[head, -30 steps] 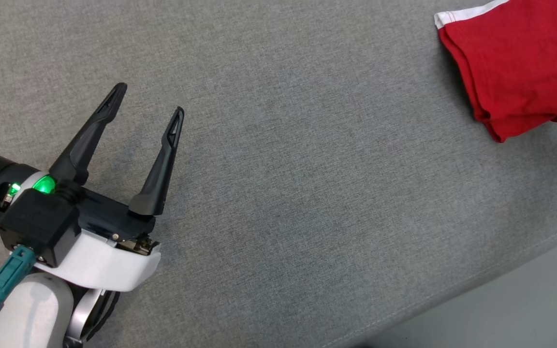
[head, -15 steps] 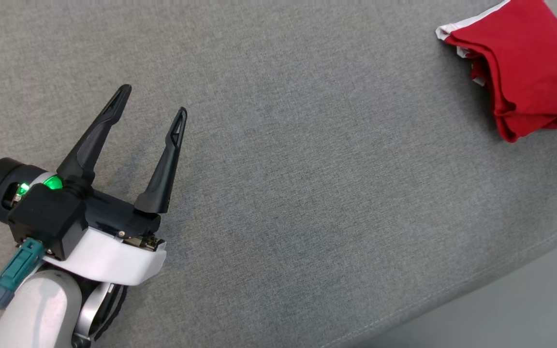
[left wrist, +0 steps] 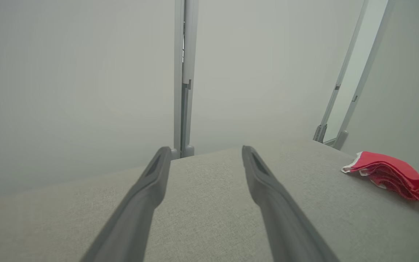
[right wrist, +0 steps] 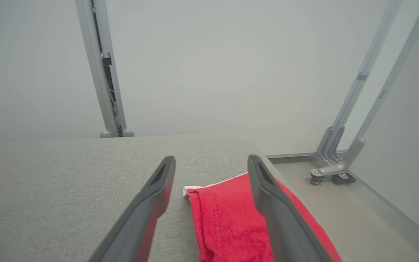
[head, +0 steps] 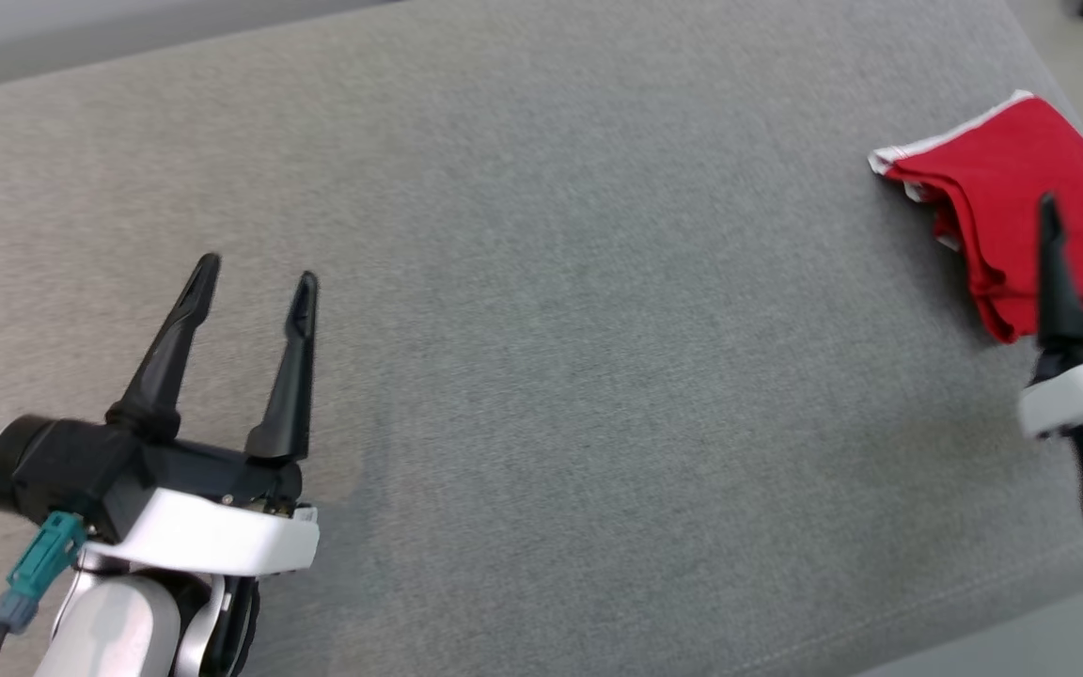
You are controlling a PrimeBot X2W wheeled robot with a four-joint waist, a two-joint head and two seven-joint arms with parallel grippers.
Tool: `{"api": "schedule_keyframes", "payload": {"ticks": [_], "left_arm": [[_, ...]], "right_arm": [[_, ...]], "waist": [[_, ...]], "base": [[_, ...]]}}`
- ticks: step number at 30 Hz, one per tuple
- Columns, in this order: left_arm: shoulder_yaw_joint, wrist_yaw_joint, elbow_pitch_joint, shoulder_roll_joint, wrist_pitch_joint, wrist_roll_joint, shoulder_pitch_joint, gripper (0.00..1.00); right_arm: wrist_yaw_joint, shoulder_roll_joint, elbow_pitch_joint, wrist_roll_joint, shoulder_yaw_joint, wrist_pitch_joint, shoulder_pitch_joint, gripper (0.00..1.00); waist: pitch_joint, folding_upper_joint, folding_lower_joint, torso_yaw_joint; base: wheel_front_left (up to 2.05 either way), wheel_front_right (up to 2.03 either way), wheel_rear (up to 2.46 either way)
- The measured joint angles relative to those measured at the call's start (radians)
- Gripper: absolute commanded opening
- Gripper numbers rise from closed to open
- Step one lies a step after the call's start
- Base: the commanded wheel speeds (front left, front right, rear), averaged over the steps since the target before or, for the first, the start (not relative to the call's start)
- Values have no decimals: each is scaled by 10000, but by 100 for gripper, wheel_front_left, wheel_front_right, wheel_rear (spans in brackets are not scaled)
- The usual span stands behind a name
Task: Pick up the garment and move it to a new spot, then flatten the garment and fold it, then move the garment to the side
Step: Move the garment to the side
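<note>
Garment [head: 997, 212] lies as a compact folded stack at the right side of the counter [head: 598, 329], close to the right edge and toward the far corner, well apart from the open middle area. Several red layers show along its near-left edge, and a strip of white trim marks its far-left corner; no print is visible on the exposed face. This position fits the last clause of the task: the stack sits aside and leaves the main working surface free. Right pincer [right wrist: 211, 160] is positioned at the near side of the garment with its fingers spread wide and nothing between them. In the right wrist view the red cloth runs under and between the two fingers, and the left finger shows a red reflection; whether either fingertip touches the cloth cannot be told. The spread fingers and the settled stack suggest a release, not a grip. Left pincer [head: 257, 273] hangs over bare counter at the near left, well apart from the garment, fingers likewise spread and empty; the placement keeps it clear of the right arm's working zone. Judgement: folding is complete and the move to the side is at or near its end. Risk: a fingertip that catches the top layer on withdrawal could disturb the fold, and the stack lies near the counter edge.
</note>
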Motion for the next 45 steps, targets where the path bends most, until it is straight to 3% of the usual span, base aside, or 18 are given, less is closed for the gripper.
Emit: {"api": "schedule_keyframes", "payload": {"ticks": [9, 22, 35, 45], "left_arm": [[433, 566, 351, -190, -380, -209, 763, 100], [723, 813, 880, -54, -401, -499, 1755, 100], [403, 961, 700, 25, 125, -558, 2840, 100], [414, 1080, 604, 61, 232, -706, 3180, 100]], "right_arm": [[2, 1517, -3120, -734, 67, 1285, 2062, 100], [0, 2077, -4523, -1114, -8, 2163, 3784, 100], [0, 2219, -5187, -1197, -81, 2671, 5202, 100], [0, 2265, -5561, -1223, -84, 2426, 5594, 100]], "waist": [[-913, 0, 0, 1172], [-2277, 0, 0, 2594], [-3455, 0, 0, 2580], [-3750, 0, 0, 2416]], "base": [[0, 0, 0], [0, 0, 0], [0, 0, 0], [0, 0, 0]]}}
